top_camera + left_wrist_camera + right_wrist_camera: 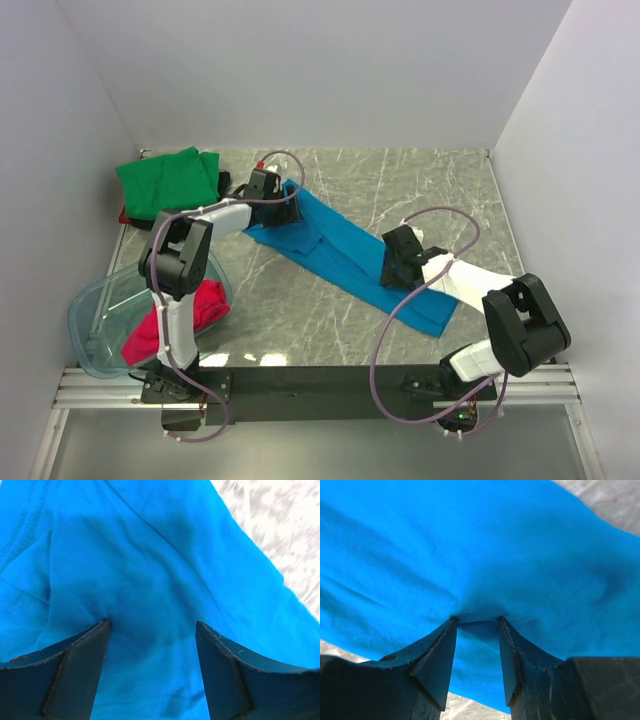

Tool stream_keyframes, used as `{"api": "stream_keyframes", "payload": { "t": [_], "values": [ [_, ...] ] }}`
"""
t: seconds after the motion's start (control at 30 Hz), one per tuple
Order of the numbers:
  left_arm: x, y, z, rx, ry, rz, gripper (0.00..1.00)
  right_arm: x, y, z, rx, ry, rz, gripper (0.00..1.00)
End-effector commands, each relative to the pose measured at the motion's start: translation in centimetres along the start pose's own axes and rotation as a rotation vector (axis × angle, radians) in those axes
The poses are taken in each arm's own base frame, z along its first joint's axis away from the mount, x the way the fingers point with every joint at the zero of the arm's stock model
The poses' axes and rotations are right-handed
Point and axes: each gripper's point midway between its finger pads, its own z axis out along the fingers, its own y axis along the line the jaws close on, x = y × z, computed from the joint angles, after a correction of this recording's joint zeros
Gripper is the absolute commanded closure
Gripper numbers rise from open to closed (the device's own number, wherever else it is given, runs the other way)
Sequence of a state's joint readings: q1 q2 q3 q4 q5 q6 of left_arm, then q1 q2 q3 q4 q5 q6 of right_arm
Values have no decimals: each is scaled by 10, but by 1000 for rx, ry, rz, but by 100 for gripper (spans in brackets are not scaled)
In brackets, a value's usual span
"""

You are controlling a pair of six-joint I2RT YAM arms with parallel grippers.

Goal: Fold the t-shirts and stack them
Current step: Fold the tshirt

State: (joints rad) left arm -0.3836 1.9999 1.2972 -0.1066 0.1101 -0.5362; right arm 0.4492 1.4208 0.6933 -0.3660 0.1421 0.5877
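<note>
**Blue shirt laid slantwise on marbled table**

From above, the soft, creased blue shirt (340,255) forms a long band on the table (430,190). The left gripper (288,212) is at its far-left end and the right gripper (396,272) is near its right end. Only the wrist views show the jaws: the left spread wide on the cloth, the right narrow, pinching a pucker.

Honestly, nothing readable here. There's no legible text, logo, label or number on the bright blue cloth t-shirt (340,262), and I can't make out any anywhere else in the three views either.
</note>
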Motion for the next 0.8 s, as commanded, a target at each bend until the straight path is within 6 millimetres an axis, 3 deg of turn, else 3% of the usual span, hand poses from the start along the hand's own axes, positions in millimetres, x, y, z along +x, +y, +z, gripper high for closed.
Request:
{"api": "stream_keyframes", "payload": {
  "t": [0.0,0.17,0.2,0.27,0.37,0.53,0.77],
  "values": [
    [15,2,25,4,65,10,24,13,9,5,-12,31,-21,54],
    [10,4,41,-22,83,17,24,30,20,5,-20,63,-48,54],
    [-3,-2,43,-14,60,21,24,34,23,3,-24,69,-51,54],
    [-4,-2,51,-21,68,27,24,39,27,-1,-33,77,-59,54],
    [-26,-14,58,-2,39,37,24,46,45,-10,-83,84,-66,54],
    [-44,-34,67,57,4,59,24,55,88,-28,-227,98,-103,54],
    [-77,-73,81,183,-62,107,24,68,148,-36,-458,166,-147,54]
  ]
}}
